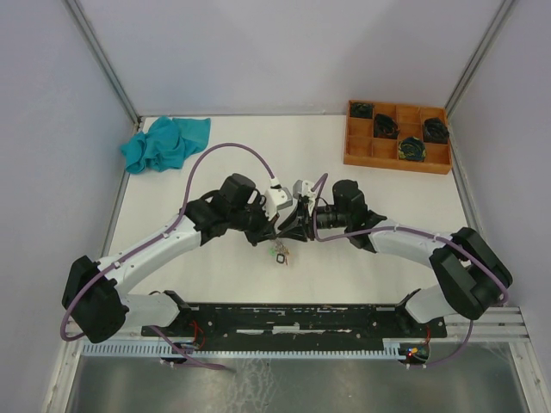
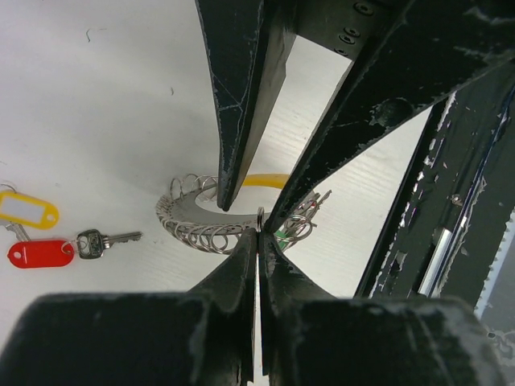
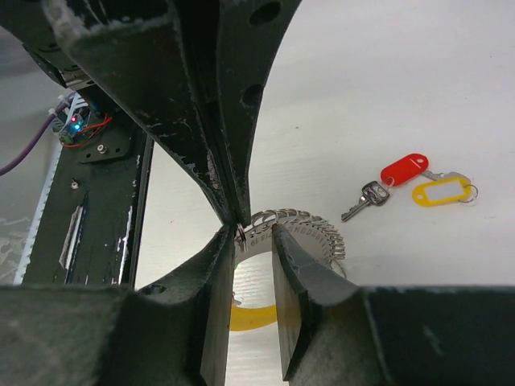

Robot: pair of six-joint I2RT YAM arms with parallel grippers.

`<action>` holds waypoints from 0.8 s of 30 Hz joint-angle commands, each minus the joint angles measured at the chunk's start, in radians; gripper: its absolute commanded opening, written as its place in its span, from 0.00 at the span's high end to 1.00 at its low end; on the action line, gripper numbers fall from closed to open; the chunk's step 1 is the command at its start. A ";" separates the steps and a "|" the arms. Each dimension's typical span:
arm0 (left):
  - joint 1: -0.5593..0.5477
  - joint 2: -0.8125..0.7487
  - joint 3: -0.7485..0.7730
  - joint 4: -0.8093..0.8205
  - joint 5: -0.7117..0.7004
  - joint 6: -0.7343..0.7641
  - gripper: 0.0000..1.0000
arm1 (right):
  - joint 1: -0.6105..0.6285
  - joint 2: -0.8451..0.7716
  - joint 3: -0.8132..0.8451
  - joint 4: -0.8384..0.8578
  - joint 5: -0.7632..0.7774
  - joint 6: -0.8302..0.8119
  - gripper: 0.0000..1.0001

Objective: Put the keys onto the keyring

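Note:
The silvery ribbed keyring (image 2: 193,223) (image 3: 310,225) hangs at mid-table (image 1: 280,252), its yellow tag (image 3: 251,315) (image 2: 265,179) beneath it. My left gripper (image 2: 259,233) (image 1: 277,226) is shut on a small loop at the ring's edge. My right gripper (image 3: 256,235) (image 1: 294,225) faces it tip to tip, with its jaws apart astride the ring's band. A green tag (image 2: 280,236) peeks out beside the left fingertips. A key with a red tag (image 2: 40,253) (image 3: 402,169) and one with a pale yellow tag (image 2: 28,211) (image 3: 441,193) lie on the table beside the ring.
An orange compartment tray (image 1: 396,162) holding black coils stands at the back right. A teal cloth (image 1: 164,143) lies crumpled at the back left. A black rail (image 1: 301,317) runs along the near edge between the arm bases.

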 commanded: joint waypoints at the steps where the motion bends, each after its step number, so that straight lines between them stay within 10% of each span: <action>1: -0.003 -0.007 0.037 0.030 0.042 0.024 0.97 | 0.010 0.000 0.051 0.019 -0.049 -0.013 0.68; 24: -0.002 -0.047 -0.013 0.107 0.091 0.040 0.97 | 0.014 0.041 0.083 -0.094 -0.083 -0.070 0.92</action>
